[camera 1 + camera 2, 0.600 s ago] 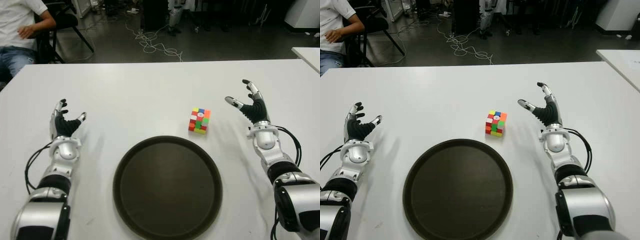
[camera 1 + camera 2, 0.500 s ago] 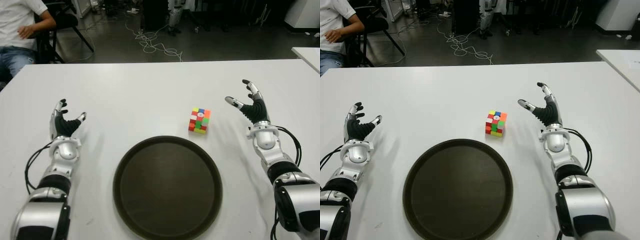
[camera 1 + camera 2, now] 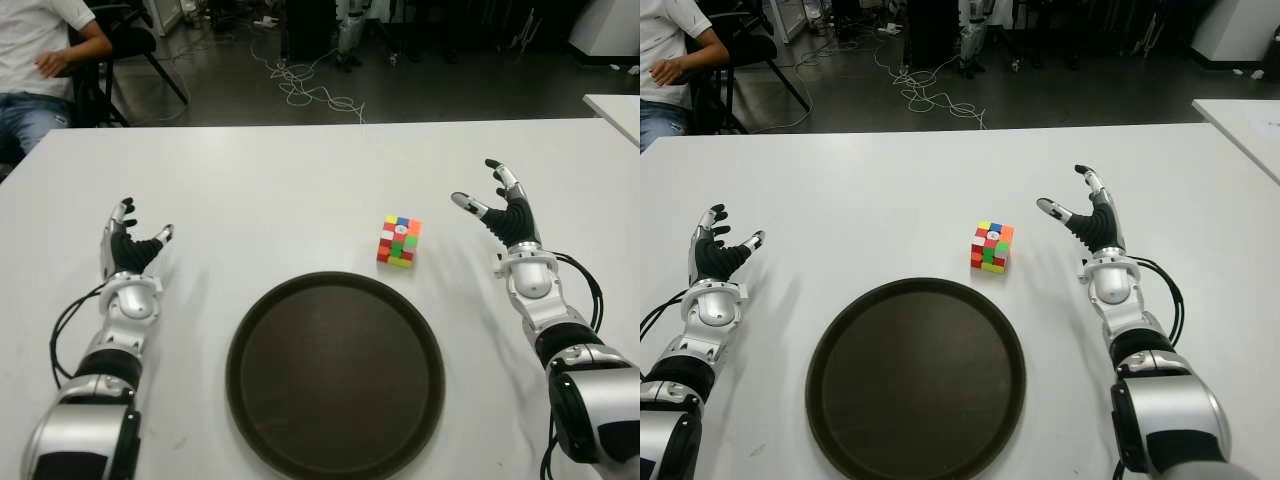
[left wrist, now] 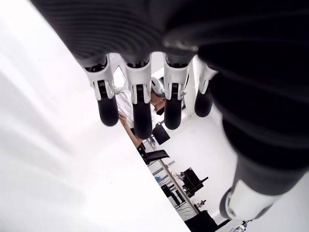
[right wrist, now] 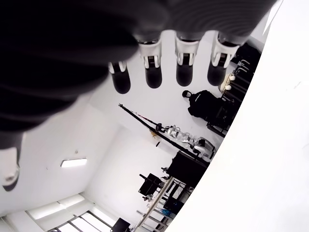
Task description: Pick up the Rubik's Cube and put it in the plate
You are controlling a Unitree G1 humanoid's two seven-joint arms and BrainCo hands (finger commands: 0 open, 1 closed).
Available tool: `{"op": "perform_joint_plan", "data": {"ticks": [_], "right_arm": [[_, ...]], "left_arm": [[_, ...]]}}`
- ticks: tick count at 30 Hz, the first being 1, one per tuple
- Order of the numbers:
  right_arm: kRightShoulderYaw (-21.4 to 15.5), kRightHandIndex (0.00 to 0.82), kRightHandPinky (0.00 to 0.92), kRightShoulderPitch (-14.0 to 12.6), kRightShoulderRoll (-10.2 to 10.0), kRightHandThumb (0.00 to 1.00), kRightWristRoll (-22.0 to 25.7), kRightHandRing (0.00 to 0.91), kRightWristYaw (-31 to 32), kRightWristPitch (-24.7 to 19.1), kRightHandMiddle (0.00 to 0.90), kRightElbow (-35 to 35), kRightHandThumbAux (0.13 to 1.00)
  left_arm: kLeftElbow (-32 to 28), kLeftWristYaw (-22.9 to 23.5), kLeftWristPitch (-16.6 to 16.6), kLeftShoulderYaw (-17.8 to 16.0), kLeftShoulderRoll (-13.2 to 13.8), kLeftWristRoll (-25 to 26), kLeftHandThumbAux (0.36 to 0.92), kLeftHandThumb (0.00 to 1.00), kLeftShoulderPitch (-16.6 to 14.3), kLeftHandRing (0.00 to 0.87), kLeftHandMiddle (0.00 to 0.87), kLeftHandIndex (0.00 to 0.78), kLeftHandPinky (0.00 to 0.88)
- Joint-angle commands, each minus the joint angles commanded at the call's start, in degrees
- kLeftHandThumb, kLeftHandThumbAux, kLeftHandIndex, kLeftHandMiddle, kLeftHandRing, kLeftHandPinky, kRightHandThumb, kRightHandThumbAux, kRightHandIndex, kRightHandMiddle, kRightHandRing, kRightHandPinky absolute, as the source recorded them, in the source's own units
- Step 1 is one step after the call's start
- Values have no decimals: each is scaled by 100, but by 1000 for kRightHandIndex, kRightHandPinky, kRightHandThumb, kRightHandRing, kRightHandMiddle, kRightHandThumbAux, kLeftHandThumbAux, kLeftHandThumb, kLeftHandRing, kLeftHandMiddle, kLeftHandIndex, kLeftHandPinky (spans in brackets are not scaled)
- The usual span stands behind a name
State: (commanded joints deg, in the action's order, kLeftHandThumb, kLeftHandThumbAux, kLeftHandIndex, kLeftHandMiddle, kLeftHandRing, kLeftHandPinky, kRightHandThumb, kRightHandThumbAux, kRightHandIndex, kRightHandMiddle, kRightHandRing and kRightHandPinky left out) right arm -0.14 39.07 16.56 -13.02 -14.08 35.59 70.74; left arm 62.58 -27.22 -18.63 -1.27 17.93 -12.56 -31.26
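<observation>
A multicoloured Rubik's Cube (image 3: 399, 241) sits on the white table (image 3: 300, 180), just beyond the far right rim of a round dark brown plate (image 3: 335, 375). My right hand (image 3: 493, 205) hovers to the right of the cube, fingers spread and empty, a short gap away from it. My left hand (image 3: 130, 240) shows far to the left of the plate, fingers spread with nothing in them. In both wrist views the fingers (image 5: 153, 67) are extended and hold nothing.
A person sits on a chair (image 3: 40, 70) beyond the table's far left corner. Cables (image 3: 310, 90) lie on the dark floor behind the table. Another white table's corner (image 3: 615, 110) shows at far right.
</observation>
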Motion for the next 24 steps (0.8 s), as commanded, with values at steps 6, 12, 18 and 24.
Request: {"op": "perform_joint_plan", "data": {"ticks": [6, 12, 18, 24], "right_arm": [[-6, 17, 1, -3, -6, 0, 9, 0, 4, 9, 0, 0, 451], [-10, 18, 0, -5, -12, 0, 18, 0, 18, 11, 0, -5, 453], [6, 6, 0, -12, 3, 0, -3, 0, 7, -8, 0, -22, 451], [31, 13, 0, -27, 27, 0, -38, 0, -16, 7, 0, -28, 447]], "left_arm": [[4, -27, 6, 14, 2, -22, 733, 295, 0, 168, 170, 112, 181], [4, -24, 0, 20, 3, -27, 736, 294, 1, 172, 169, 114, 191], [-11, 12, 13, 8, -12, 3, 741, 290, 7, 166, 158, 107, 194], [-8, -31, 60, 12, -29, -9, 740, 290, 4, 158, 155, 107, 184]]}}
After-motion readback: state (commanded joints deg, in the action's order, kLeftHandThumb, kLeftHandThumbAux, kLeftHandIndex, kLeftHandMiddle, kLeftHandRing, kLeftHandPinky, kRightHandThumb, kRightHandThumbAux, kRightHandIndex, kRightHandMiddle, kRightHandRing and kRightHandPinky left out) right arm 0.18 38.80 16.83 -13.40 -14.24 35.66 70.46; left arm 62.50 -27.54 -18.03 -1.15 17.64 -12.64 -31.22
